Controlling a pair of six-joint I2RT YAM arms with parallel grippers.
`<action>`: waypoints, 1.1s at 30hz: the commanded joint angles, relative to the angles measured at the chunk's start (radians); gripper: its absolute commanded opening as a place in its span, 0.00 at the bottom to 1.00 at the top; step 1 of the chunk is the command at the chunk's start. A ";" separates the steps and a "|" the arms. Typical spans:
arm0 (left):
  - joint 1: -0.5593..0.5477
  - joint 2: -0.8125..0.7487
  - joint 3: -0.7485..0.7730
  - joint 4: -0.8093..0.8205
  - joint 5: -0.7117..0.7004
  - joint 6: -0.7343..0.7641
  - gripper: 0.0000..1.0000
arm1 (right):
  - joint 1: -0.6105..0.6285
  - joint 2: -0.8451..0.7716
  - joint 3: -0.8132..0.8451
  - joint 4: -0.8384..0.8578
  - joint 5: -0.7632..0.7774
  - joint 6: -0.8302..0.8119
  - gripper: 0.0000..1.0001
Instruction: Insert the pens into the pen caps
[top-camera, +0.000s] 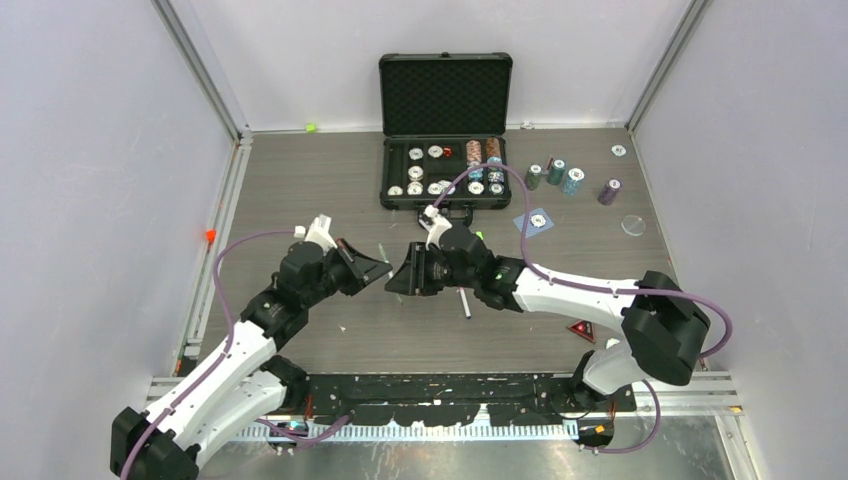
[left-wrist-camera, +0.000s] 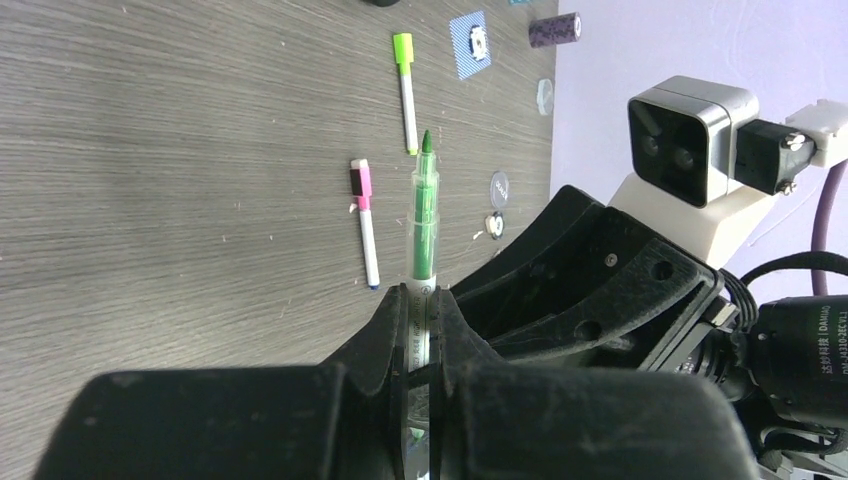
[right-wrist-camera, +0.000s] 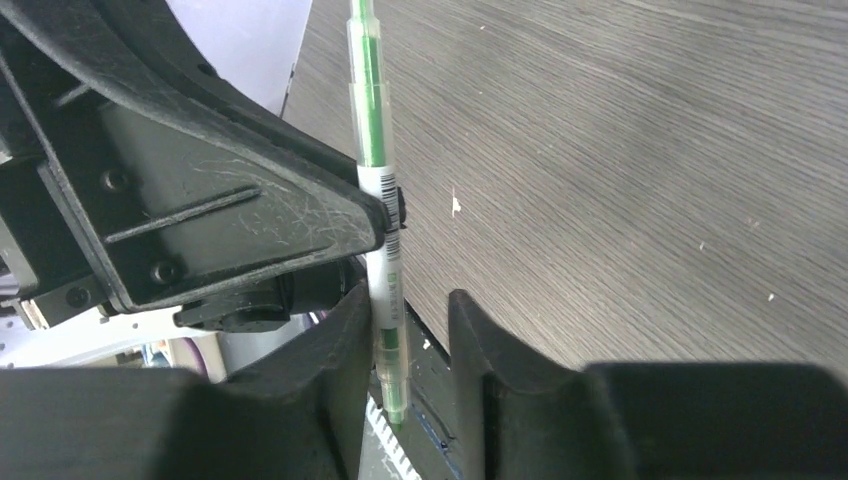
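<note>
green-inked pen (left-wrist-camera: 424, 215), tip bare, clamped in left gripper (left-wrist-camera: 421, 305) above table (left-wrist-camera: 150, 150), on near side of chip case (top-camera: 445, 95). right gripper (right-wrist-camera: 410, 305) jaws apart around pen's back end, barrel against one finger. pink-capped pen (left-wrist-camera: 365, 225) and green-capped pen (left-wrist-camera: 405, 90) lie on table, also near side of case.

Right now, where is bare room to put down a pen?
Bare wood lies back left, between the side rail and the open case. Crowded: right of the case, by the chip stacks, and at centre, where left claw and right claw meet at the green pen.
</note>
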 joint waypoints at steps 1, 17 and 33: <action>-0.005 -0.032 0.002 0.070 0.023 -0.002 0.00 | 0.004 0.017 0.056 0.061 -0.006 0.001 0.29; -0.005 -0.227 0.023 0.026 -0.018 0.092 0.62 | 0.004 -0.096 -0.021 0.086 -0.147 -0.130 0.00; -0.005 -0.160 -0.009 0.221 0.130 0.083 0.21 | 0.037 -0.162 -0.034 0.126 -0.256 -0.161 0.01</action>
